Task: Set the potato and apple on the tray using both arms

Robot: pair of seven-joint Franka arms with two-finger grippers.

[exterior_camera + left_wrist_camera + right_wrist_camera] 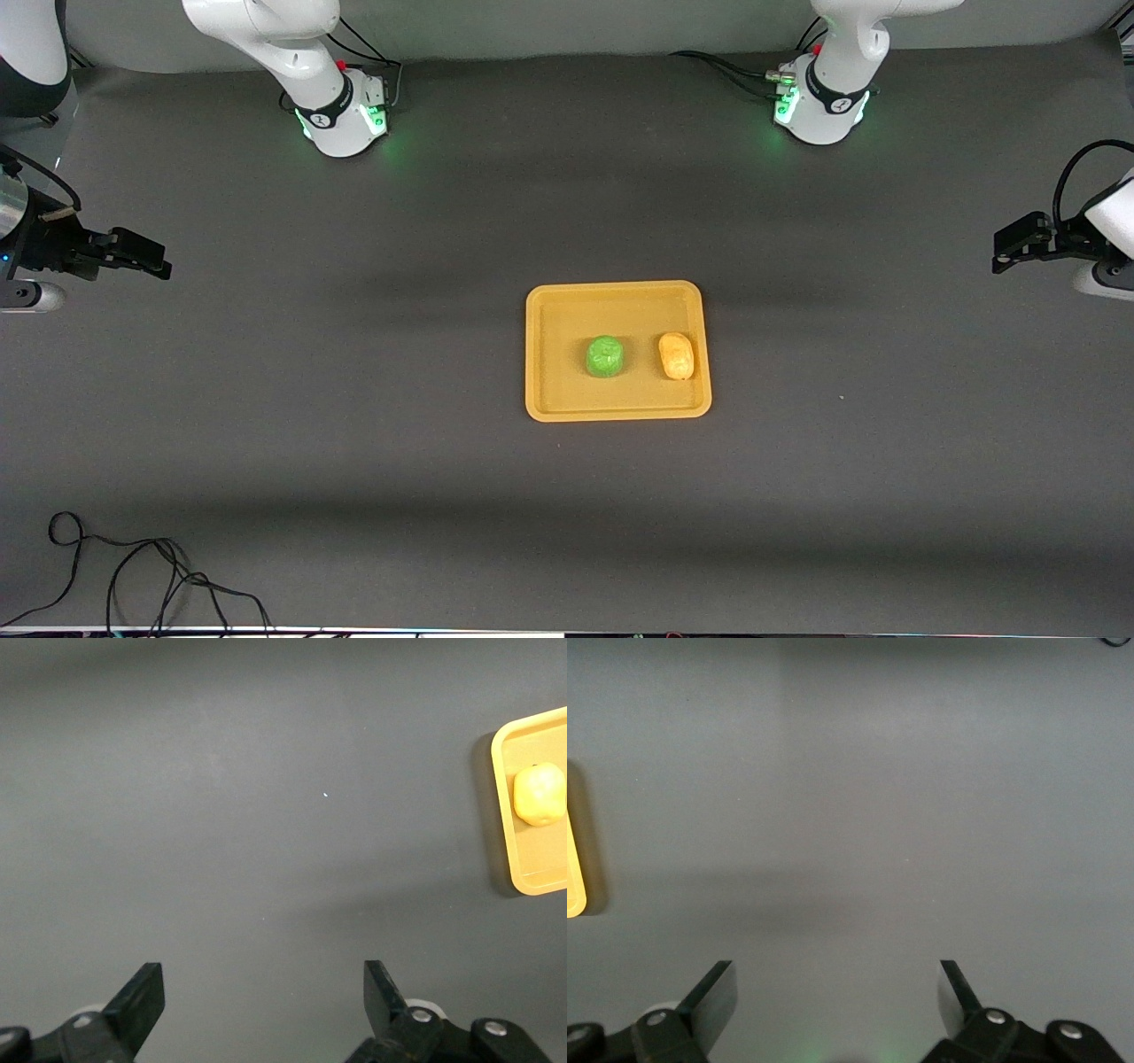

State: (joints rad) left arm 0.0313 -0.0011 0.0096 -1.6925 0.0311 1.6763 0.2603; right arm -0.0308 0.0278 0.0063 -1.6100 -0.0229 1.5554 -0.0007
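Note:
The orange-yellow tray [551, 354] lies in the middle of the table. The green apple [605, 356] stands on it near its centre. The yellow-tan potato [676, 355] lies on the tray beside the apple, toward the left arm's end. The left wrist view shows the potato [539, 794] on the tray's end [501, 815]. My left gripper [1010, 250] is open and empty, up over the left arm's end of the table; its open fingers also show in the left wrist view [264, 992]. My right gripper [146, 254] is open and empty over the right arm's end, seen too in the right wrist view [835, 992].
A black cable [133, 576] lies coiled on the table's near edge at the right arm's end. The two arm bases [341, 111] [824, 106] stand along the table's back edge. The tray's rim [574, 886] shows in the right wrist view.

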